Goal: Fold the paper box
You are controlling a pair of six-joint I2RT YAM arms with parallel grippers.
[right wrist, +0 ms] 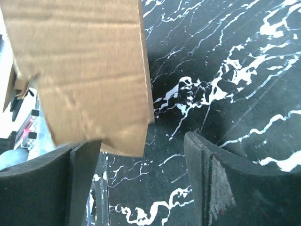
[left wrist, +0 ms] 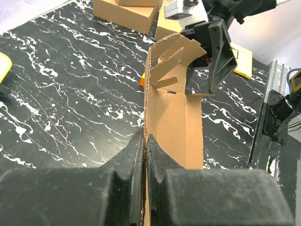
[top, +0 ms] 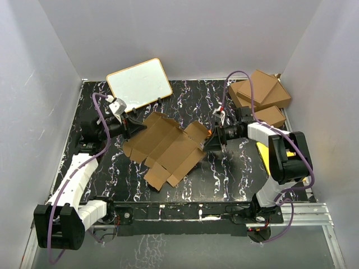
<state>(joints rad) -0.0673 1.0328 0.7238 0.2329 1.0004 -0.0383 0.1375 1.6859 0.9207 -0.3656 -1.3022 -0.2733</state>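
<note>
The paper box (top: 168, 147) is an open sheet in the middle of the tabletop (top: 235, 174). A few flaps stand up, but most folds are not made yet. The left end effector (left wrist: 145, 141) is clenched on its edge. The right end effector (right wrist: 140, 162) is spread wide, with a flap beside one finger.
</note>
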